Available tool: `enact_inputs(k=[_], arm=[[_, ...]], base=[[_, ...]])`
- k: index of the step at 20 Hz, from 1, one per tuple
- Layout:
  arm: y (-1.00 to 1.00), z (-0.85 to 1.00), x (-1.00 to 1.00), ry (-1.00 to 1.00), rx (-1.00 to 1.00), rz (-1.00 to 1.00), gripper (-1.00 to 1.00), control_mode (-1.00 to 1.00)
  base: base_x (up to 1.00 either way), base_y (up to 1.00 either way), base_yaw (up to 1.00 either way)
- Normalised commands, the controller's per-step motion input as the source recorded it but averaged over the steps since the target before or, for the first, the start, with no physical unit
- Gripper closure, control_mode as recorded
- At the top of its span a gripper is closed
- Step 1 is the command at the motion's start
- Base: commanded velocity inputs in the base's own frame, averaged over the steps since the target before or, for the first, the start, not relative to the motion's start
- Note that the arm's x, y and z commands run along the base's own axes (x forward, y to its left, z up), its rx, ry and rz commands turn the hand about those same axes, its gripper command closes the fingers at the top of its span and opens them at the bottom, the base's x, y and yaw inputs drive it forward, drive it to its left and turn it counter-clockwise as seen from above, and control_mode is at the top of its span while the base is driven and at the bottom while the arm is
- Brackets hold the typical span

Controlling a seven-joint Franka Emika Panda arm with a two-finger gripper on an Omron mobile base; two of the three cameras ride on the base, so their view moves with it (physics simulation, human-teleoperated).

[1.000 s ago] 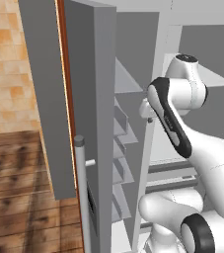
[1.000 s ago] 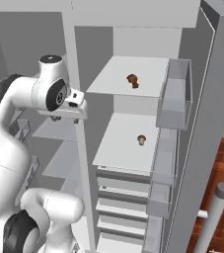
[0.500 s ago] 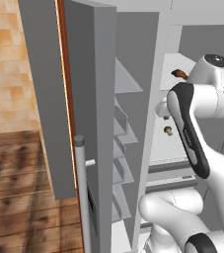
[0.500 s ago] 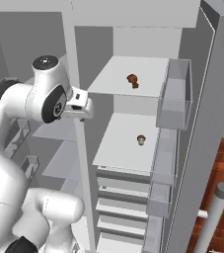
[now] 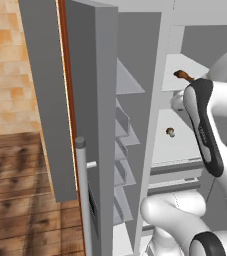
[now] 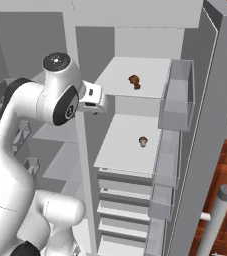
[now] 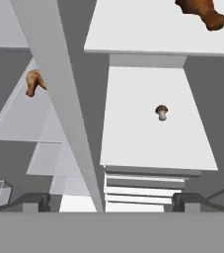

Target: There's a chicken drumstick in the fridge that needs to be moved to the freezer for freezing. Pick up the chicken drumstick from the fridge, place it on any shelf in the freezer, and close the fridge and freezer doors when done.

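Kitchen's got brick wall and wood floor on one side, but the big grey side-by-side unit is what matters, and both doors are wide open: the freezer door (image 5: 102, 100) swung out one way, the fridge door (image 6: 220, 130) the other. The gripper (image 7: 111, 201) is empty with its fingers spread about as wide as they go. It hangs right in front of the grey divider post (image 7: 59, 99) between the two compartments. From the hand's viewpoint, a tan piece of meat sits at roughly 10 o'clock on one of the slim white shelves of the freezer (image 7: 19, 123). I'm fairly sure that's the chicken drumstick (image 7: 33, 82), though it's small in the picture. It's well apart from the fingers and on the far side of the post. On the fridge (image 7: 158, 143) side there's a darker brown lump (image 7: 200, 12) at about 1 o'clock on the upper shelf, and a little mushroom (image 7: 161, 111) between 2 and 3 o'clock on the shelf below. My guess on handling: the drumstick is light and firm, a bit rounded so it could roll or squirt out of a pinch. If it ever needs regrabbing, I'd go across the fat meaty middle rather than the skinny bone end. If I'm right about which piece it is, only the doors are left.
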Motion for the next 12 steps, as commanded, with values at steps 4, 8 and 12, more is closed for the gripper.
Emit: enact_inputs(k=[4,8,12], arm=[[-0.55,0.22,0.28,-0.02,0.00,0.02,-1.00,-1.00],[-0.47,0.06,0.36,-0.05,0.00,0.05,-1.00,-1.00],[-0.39,0.02,0.43,-0.06,0.00,0.03,-1.00,-1.00]], base=[[0.00,0.00,0.00],[0.00,0.00,0.00],[0.00,0.00,0.00]])
